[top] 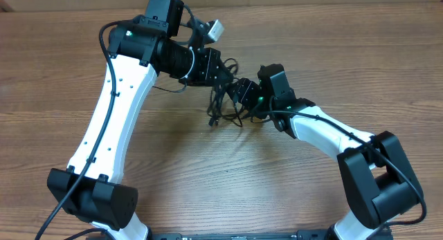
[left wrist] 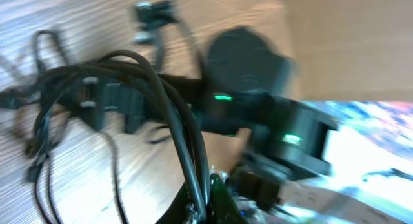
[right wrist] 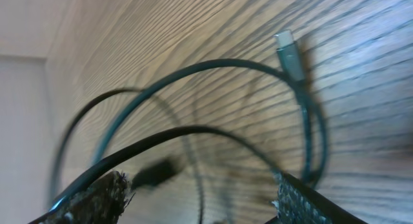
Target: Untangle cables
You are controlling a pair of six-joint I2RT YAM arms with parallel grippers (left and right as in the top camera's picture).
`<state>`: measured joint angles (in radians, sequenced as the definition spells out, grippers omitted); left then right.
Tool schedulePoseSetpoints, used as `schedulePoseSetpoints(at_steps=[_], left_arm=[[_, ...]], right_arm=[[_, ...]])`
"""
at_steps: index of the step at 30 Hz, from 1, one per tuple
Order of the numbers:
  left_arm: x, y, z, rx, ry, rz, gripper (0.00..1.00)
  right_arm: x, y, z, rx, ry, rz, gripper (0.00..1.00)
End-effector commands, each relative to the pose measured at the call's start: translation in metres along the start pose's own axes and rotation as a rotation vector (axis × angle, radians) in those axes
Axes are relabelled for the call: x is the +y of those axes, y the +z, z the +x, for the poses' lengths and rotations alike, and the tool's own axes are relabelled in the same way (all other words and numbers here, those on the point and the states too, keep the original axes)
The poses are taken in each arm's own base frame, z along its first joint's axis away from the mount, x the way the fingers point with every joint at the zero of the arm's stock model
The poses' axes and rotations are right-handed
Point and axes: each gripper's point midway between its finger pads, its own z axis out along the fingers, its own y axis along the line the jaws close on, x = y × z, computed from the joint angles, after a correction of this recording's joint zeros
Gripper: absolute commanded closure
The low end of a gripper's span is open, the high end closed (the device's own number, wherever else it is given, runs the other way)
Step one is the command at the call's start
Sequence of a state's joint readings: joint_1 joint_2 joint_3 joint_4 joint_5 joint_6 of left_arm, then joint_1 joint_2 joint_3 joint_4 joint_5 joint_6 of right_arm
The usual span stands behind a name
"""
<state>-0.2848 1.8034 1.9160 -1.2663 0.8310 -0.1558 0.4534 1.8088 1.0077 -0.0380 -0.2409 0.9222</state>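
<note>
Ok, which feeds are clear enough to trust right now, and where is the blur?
Overhead: sharp and evenly lit, the cables casting only soft shadows on the table. Left wrist: smeared, worst on the right half; strands near the lens are readable. Right wrist: near loops out of focus, the silver plug and wood grain clearer.

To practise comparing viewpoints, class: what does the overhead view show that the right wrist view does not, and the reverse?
Only overhead: the left arm and right arm, with the cables bunched where they meet. Only right wrist: a silvery plug ending a looped cable, seen close above the right claw and its spread fingers. Both: black cables lying on the wooden table.
</note>
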Motion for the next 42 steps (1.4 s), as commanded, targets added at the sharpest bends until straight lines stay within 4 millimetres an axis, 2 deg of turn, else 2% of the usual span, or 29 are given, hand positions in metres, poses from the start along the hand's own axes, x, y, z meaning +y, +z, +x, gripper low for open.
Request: schedulePoseSetpoints(at_steps=[1, 6, 8, 14, 17, 20, 22, 26, 29, 31, 34, 36, 40, 42], left_arm=[[-0.052, -0.02, -0.002, -0.015, 0.091, 0.244, 0.96], [-0.075, -0.057, -0.014, -0.102, 0.133, 0.289, 0.96], [-0.08, -0.079, -0.024, -0.159, 0.117, 0.282, 0.96], [-0.071, -0.117, -0.04, -0.256, 0.082, 0.286, 0.96], [-0.05, -0.139, -0.049, -0.326, 0.056, 0.248, 0.96], [-0.009, -0.162, -0.06, -0.418, 0.0, 0.103, 0.96], [0.02, -0.174, -0.063, -0.462, -0.054, -0.014, 0.96], [0.055, -0.179, -0.058, -0.474, -0.123, -0.195, 0.96], [0.073, -0.179, -0.05, -0.457, -0.175, -0.297, 0.96], [0.079, -0.179, -0.047, -0.452, -0.191, -0.333, 0.96], [0.105, -0.188, -0.036, -0.44, -0.25, -0.495, 0.96], [0.112, -0.19, -0.03, -0.428, -0.272, -0.545, 0.96], [0.106, -0.181, -0.027, -0.399, -0.265, -0.535, 0.96], [0.095, -0.169, -0.028, -0.369, -0.214, -0.509, 0.96]], right_arm=[[-0.01, 0.004, -0.009, -0.048, 0.019, 0.047, 0.27], [-0.029, 0.003, 0.004, 0.001, 0.038, 0.122, 0.23], [-0.043, 0.001, 0.014, 0.042, 0.054, 0.179, 0.22], [-0.081, -0.012, 0.037, 0.164, -0.044, 0.324, 0.23], [-0.111, -0.029, 0.046, 0.241, -0.047, 0.427, 0.23], [-0.139, -0.048, 0.043, 0.284, -0.01, 0.517, 0.23], [-0.168, -0.069, 0.033, 0.307, 0.025, 0.591, 0.23], [-0.215, -0.107, 0.018, 0.319, 0.104, 0.725, 0.24], [-0.232, -0.123, 0.011, 0.324, 0.163, 0.752, 0.27], [-0.237, -0.129, 0.008, 0.331, 0.179, 0.744, 0.27], [-0.245, -0.142, -0.004, 0.33, 0.192, 0.745, 0.26], [-0.244, -0.147, -0.012, 0.319, 0.212, 0.738, 0.26], [-0.226, -0.153, -0.032, 0.312, 0.178, 0.703, 0.26], [-0.202, -0.16, -0.048, 0.323, 0.116, 0.649, 0.26]])
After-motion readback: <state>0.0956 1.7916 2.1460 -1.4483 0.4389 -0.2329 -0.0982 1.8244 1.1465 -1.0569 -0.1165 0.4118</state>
